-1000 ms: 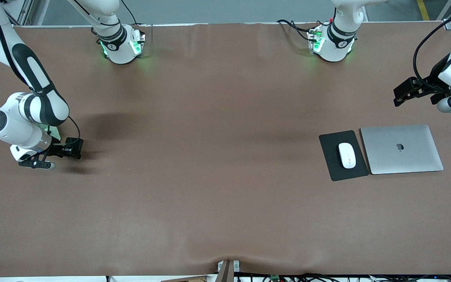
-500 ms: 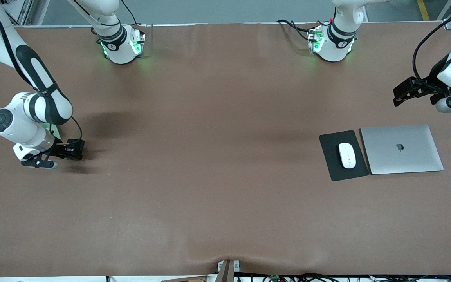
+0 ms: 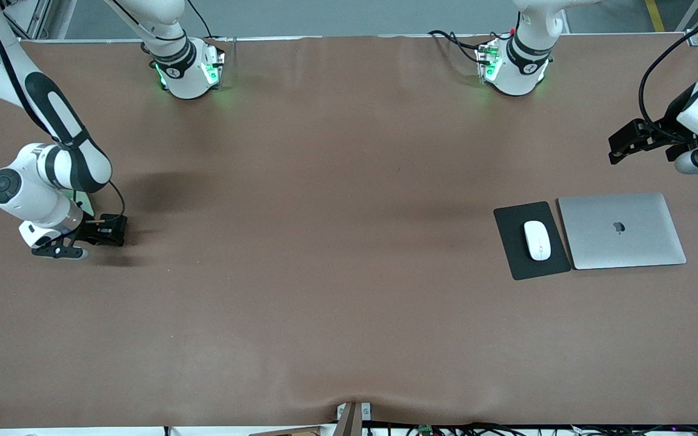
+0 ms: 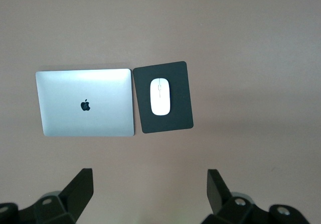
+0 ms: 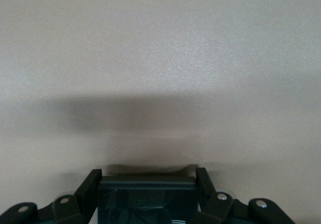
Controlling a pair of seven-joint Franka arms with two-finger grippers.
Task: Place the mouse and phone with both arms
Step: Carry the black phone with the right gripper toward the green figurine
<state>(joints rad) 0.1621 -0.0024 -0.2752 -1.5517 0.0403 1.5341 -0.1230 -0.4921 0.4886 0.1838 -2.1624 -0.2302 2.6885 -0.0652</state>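
The white mouse point(image 3: 537, 240) lies on a black mouse pad point(image 3: 509, 248) toward the left arm's end of the table; both also show in the left wrist view, the mouse point(image 4: 160, 96) on the pad point(image 4: 179, 103). My left gripper point(image 3: 618, 145) hangs open and empty in the air point(image 4: 149, 176) over bare table by the laptop. My right gripper point(image 3: 111, 231) is low at the table toward the right arm's end, shut on the black phone point(image 3: 117, 224). In the right wrist view the phone point(image 5: 145, 194) sits between both fingers of the gripper point(image 5: 146, 176).
A closed silver laptop point(image 3: 621, 230) lies beside the mouse pad, toward the left arm's end; it also shows in the left wrist view point(image 4: 85, 102). The brown table cover point(image 3: 325, 242) stretches bare between the two arms.
My right arm has shifted slightly with the phone in its gripper, staying low at the table. The left arm has hardly moved.
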